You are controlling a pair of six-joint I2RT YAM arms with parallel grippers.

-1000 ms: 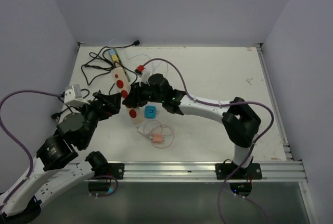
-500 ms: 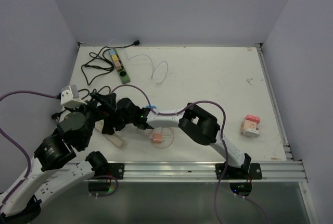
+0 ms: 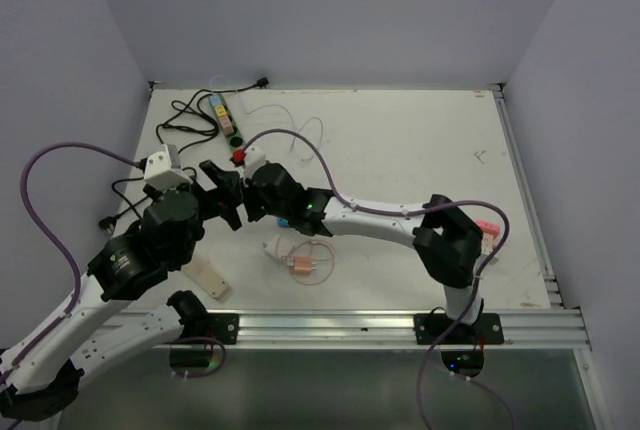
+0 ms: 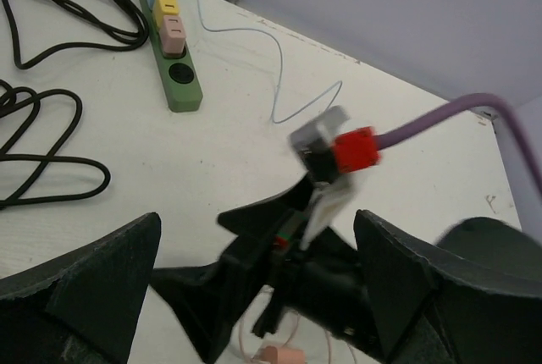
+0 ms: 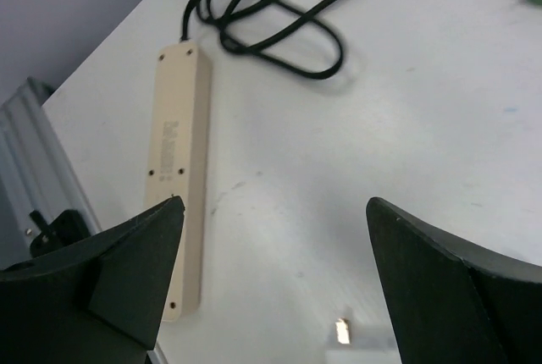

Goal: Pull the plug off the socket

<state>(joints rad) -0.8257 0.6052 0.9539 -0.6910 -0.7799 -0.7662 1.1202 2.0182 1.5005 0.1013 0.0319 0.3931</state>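
Observation:
A cream socket strip (image 3: 205,276) lies back side up near the front left edge, and no plug shows on it; it is also at the left of the right wrist view (image 5: 178,186). A green socket strip (image 3: 226,120) at the back left carries blue, yellow and pink plugs (image 4: 165,10). A loose pink plug (image 3: 300,267) with a thin cable lies at the front. My right gripper (image 5: 279,279) is open with nothing between its fingers, above bare table. My left gripper (image 4: 254,288) is open and faces the right arm's wrist (image 4: 339,148). In the top view the two grippers meet around the left gripper (image 3: 220,195).
A black cable (image 3: 180,125) coils at the back left and shows in the right wrist view (image 5: 279,34). A blue block (image 3: 285,220) peeks from under the right arm. A pink-and-white adapter (image 3: 490,233) sits at the right. A thin white wire (image 3: 310,135) loops mid-back.
The right gripper's jaws have spread from nearly closed to wide open. The right arm has swung from the front left back toward the middle, and the left arm has shifted slightly toward it.

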